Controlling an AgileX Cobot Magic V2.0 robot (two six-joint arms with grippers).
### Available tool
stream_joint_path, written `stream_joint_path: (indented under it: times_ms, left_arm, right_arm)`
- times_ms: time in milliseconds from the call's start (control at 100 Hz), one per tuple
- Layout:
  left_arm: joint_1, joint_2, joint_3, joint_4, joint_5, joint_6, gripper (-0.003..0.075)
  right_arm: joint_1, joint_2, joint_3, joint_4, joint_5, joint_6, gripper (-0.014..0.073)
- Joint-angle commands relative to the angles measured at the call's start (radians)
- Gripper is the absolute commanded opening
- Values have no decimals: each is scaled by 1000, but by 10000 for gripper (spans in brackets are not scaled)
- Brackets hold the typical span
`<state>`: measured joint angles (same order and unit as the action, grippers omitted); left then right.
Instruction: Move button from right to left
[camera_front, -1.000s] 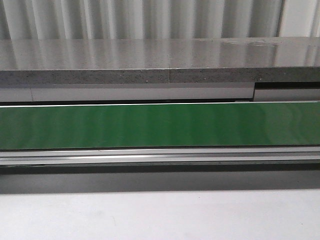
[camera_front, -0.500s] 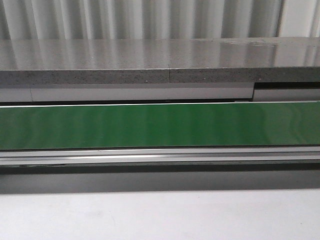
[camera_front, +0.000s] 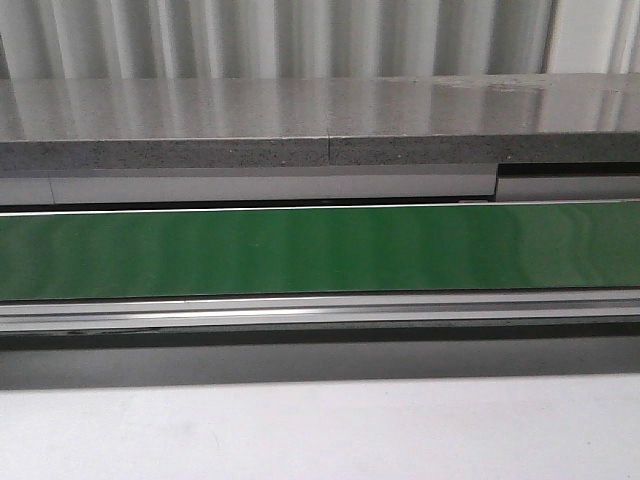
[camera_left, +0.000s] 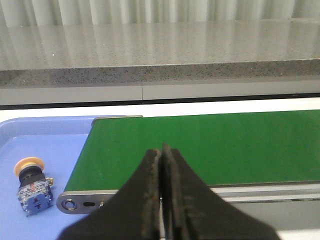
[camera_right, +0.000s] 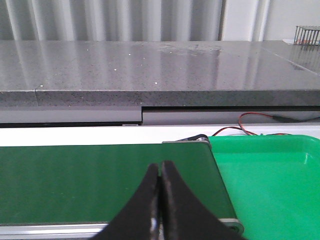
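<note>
Both tools closed; button (camera_left: 31, 185) visible only from left wrist.

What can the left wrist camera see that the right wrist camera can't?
Only the left wrist view shows the button, lying on a blue tray beside the end of the belt, plus the left claw, closed with nothing in it.

Only the right wrist view shows a green tray at the belt's other end, some red and black wires behind it, and the right claw, also closed and holding nothing.

Both show the green belt and the grey stone counter behind it.
</note>
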<state>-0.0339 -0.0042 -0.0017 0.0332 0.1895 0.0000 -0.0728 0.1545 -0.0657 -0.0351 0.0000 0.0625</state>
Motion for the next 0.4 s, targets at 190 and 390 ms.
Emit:
stream_joint_path:
  times_ms: [190, 390]
  left_arm:
    - [4, -37, 25, -2, -75, -8, -20]
    - [4, -37, 25, -2, -69, -8, -20]
  right_arm:
    - [-15, -187, 77, -15, -34, 44, -67]
    - [-15, -181, 77, -15, -26, 44, -67]
